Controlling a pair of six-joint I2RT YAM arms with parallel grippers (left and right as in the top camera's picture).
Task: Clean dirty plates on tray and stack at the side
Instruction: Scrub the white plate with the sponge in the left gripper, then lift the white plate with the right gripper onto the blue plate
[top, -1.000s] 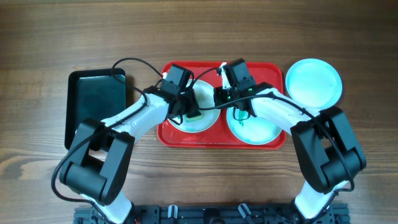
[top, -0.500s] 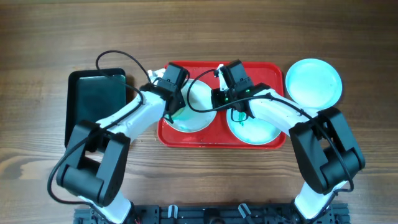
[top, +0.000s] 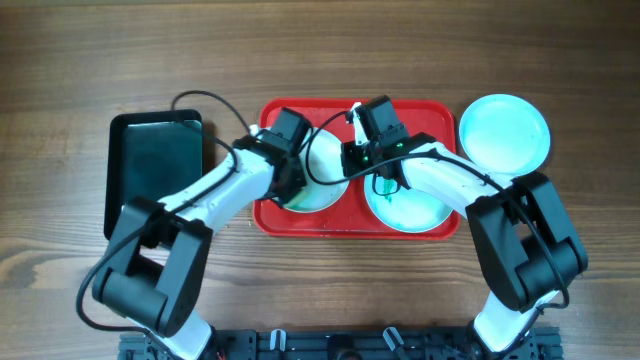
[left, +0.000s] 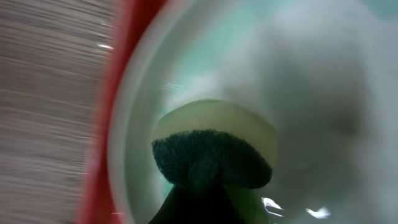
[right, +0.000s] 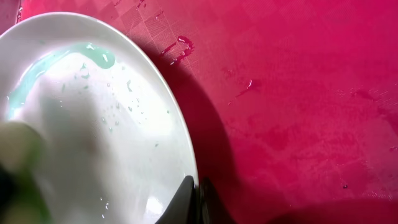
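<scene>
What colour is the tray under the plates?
Red. The tray shows best in the overhead view.

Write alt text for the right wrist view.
The right gripper pinches the rim of a white plate lying on the wet red tray. A teal smear curves near the plate's far edge, and a blurred sponge sits on it at left.

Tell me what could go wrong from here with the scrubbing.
The right gripper pinches only the rim of the wet white plate, so sponge pressure could slip it loose. A teal smear sits near the far rim and may be missed. The tray is wet, so the plate could slide.
</scene>
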